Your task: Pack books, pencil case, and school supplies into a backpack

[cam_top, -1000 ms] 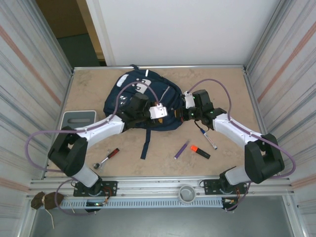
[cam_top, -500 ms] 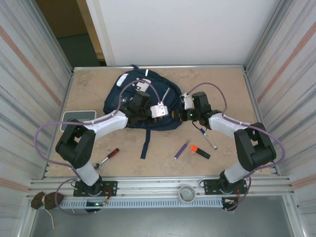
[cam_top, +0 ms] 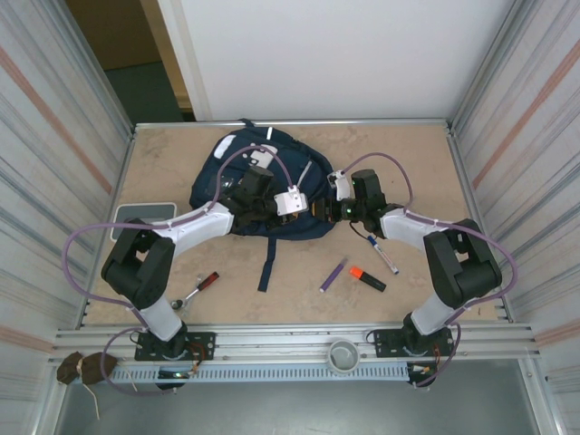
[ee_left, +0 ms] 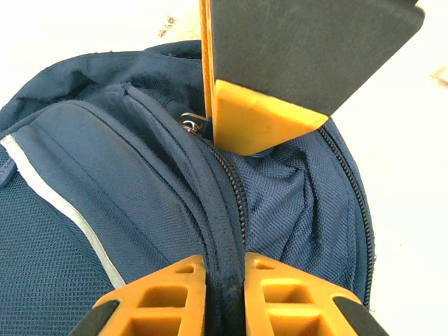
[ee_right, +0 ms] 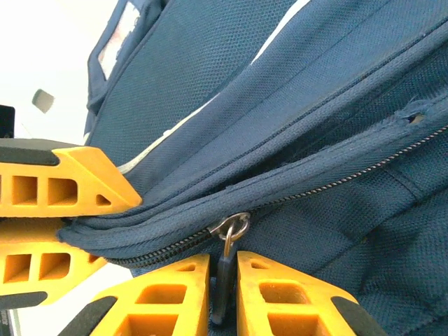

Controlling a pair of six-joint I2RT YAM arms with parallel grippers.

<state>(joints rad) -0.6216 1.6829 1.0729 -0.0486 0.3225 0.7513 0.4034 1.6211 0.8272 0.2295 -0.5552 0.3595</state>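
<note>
the left hand [ee_left: 224, 297] has just clamped onto the zip-edge seam [ee_left: 222, 217] of the large navy-blue fabric backpack [cam_top: 237, 172], lying far-centre on the tabletop [cam_top: 408, 154]; the right hand [ee_right: 224, 294] pinches the black zipper pull [ee_right: 222, 280], so unzipping can likely begin.

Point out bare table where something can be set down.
Bare: the far right corner of the table, beyond the marker; the far left, between backpack and tray; a near patch between strap and purple pen. Crowded: pen to highlighter, and the backpack's right edge, where left gripper and right gripper grip it.
</note>
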